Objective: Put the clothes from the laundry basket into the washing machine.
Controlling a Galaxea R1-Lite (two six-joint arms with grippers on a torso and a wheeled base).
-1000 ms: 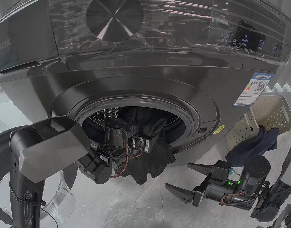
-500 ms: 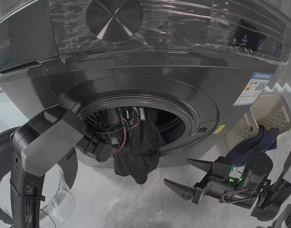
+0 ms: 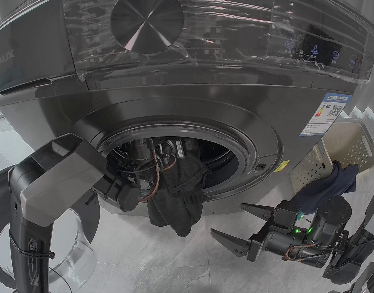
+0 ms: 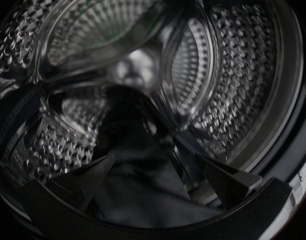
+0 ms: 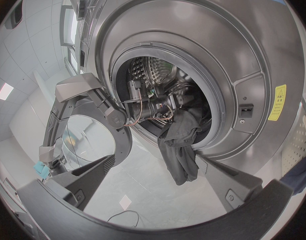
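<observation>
- Head view: the black garment (image 3: 178, 200) drapes over the washing machine (image 3: 252, 110) door rim (image 3: 246, 159), half of it hanging outside. My right pincer (image 3: 229, 224) waits nearby, wide open.
- Left wrist view: my left pincer (image 4: 153, 157) is spread wide inside the drum (image 4: 246, 67), with cloth between its fingers (image 4: 226, 180). I should close on the cloth and pull it deeper.
- Right wrist view: the hanging tail (image 5: 179, 157) must clear the rim.

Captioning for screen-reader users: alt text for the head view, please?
A black garment hangs over the door rim of the open washing machine, the robot's left arm inside the drum beside it. The right gripper is open above the floor, near a laundry basket with a dark blue garment draped over its edge.
</observation>
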